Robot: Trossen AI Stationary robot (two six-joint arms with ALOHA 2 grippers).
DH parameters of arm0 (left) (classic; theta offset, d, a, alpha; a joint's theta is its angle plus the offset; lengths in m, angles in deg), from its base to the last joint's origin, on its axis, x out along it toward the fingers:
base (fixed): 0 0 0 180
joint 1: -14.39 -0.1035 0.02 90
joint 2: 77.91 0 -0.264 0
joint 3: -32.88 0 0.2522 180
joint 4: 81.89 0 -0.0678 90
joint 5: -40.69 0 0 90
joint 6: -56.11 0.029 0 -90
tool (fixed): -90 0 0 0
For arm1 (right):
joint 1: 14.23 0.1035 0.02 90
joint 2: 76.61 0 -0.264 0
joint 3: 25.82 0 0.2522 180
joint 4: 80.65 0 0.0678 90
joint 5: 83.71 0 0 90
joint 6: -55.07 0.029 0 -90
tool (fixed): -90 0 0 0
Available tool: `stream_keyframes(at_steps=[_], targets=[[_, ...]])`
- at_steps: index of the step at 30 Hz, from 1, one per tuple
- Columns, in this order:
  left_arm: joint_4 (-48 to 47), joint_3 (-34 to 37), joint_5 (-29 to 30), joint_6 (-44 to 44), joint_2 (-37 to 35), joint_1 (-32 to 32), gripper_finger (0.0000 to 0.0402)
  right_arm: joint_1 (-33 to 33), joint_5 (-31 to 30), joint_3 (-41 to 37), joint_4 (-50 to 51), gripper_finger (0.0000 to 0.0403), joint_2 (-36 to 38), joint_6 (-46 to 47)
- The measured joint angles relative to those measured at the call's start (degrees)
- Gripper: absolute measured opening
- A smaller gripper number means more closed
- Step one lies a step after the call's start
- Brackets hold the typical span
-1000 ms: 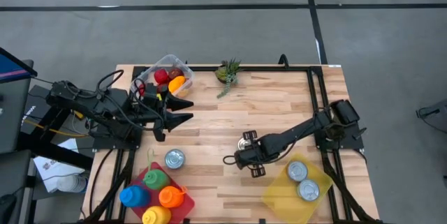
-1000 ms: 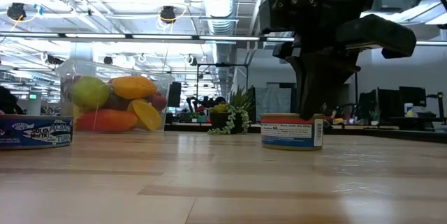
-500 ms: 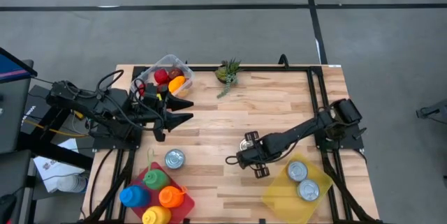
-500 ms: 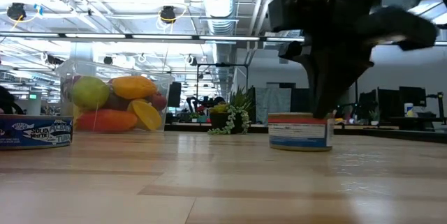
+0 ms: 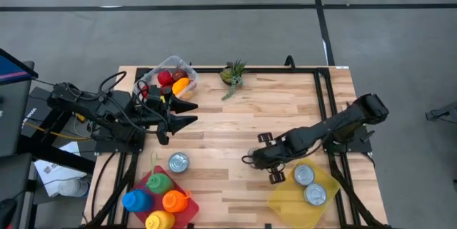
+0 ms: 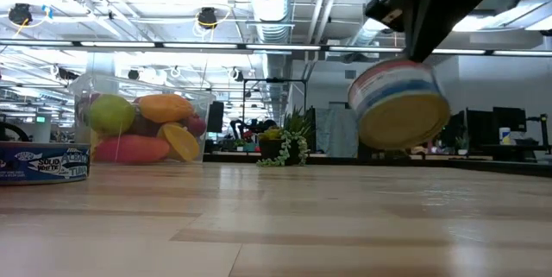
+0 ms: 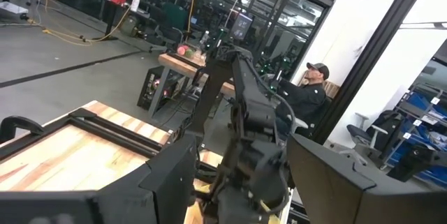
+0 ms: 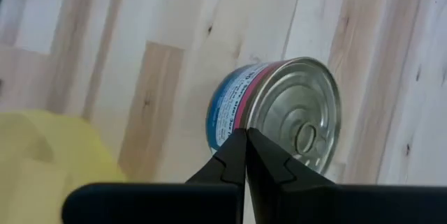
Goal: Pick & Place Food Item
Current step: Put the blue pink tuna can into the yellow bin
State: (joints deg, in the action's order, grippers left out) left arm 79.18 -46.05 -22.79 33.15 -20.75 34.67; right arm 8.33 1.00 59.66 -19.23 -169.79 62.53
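Observation:
A tuna can [image 6: 398, 104] with a blue, white and red label hangs tilted above the wooden table [image 5: 235, 125], right of the middle. My right gripper [image 6: 420, 53] is shut on it from above. In the right wrist view the can [image 8: 279, 116] shows its ringed metal top. In the high view my right gripper [image 5: 248, 161] hides the can. My left gripper [image 5: 191, 113] hovers open at the table's left, beside the fruit box, with nothing between its fingers. My right gripper pinches the can's top rim [image 8: 246, 118] between its two fingers, at the edge where the top meets the labelled wall. The fingers slant down from above. The can hangs below them, clear of the table, tipped with its bottom face toward the near edge.
A yellow plate [image 5: 285, 199] at the near right holds two cans [image 5: 305, 175] [image 5: 315, 194]. Another can [image 5: 178, 162] stands at the near left, by a red tray [image 5: 187, 215] of coloured bottles. A clear box of fruit [image 5: 168, 79] and a small plant [image 5: 233, 73] are at the far edge.
My right gripper has risen and gone a little toward the table's right edge, staying shut on the can. The can stood upright on the table a second ago; it is now lifted clear and tipped.

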Motion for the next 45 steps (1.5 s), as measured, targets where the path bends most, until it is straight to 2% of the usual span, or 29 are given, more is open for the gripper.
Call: stream_keyframes(at_steps=[9, 15, 20, 30, 37, 45], targets=[[0.0, 0.0, 0.0, 0.0, 0.0, 0.0, 0.0218, 6.25, 1.52, 0.08, 3.06, 0.0, 7.62, 7.26], [0.0, 0.0, 0.0, 0.0, 0.0, 0.01, 0.0218, 15.31, 2.27, 0.11, 5.1, 0.0, 12.77, 17.47], [0.0, 0.0, 0.0, 0.0, 0.0, 0.01, 0.0218, 24.1, 0.89, 0.15, 5.29, 0.0, 13.22, 25.61], [0.04, 0.0, 1.17, 0.02, -0.02, -0.01, 0.0218, 33.79, -3.73, 0.17, 7.88, 0.0, 3.76, 30.07], [0.04, 0.0, 1.78, 0.0, -0.02, 0.01, 0.0218, 40.21, -4.11, 0.15, 4.82, 0.0, -2.97, 32.1], [0.07, 0.0, 4.21, 0.0, -0.02, 0.0, 0.0218, 43.96, -6.93, 0.17, 3.51, 0.0, -6.44, 31.49]])
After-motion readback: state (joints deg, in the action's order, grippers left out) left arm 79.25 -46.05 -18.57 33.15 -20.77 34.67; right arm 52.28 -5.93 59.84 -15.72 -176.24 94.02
